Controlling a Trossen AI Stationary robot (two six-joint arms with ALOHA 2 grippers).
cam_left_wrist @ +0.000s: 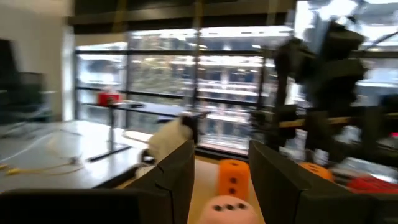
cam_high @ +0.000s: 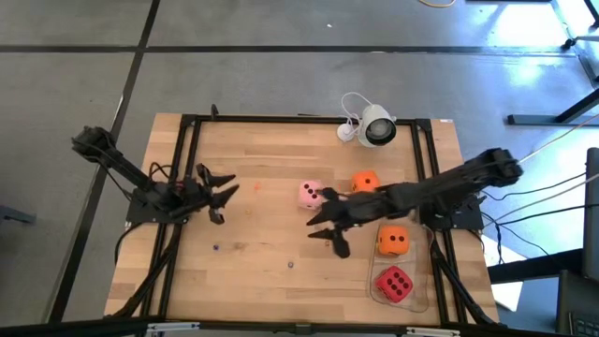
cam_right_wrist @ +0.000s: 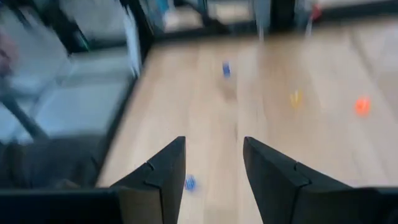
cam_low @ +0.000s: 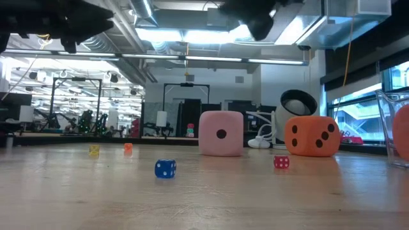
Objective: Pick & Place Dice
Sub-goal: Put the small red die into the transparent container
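Observation:
The pale pink die [cam_high: 310, 194] and an orange die [cam_high: 365, 182] rest on the wooden table at mid-right, and both also show in the low view as the pink die [cam_low: 221, 133] and the orange die [cam_low: 312, 135]. A second orange die [cam_high: 392, 241] and a red die [cam_high: 394, 283] lie in a clear container [cam_high: 423, 281] at the near right. My right gripper [cam_high: 326, 229] hangs open above the table just near of the pink die, with nothing between its fingers [cam_right_wrist: 168, 168]. My left gripper [cam_high: 227, 192] is open at the left, raised, facing the dice from afar.
A white round camera [cam_high: 377, 128] stands at the far edge with its cable. Tiny dice are scattered on the wood: blue [cam_low: 165, 168], red [cam_low: 281, 162], yellow [cam_low: 94, 150], orange [cam_low: 128, 147]. A black frame [cam_high: 187, 168] borders the table. Bare wood lies between the two arms.

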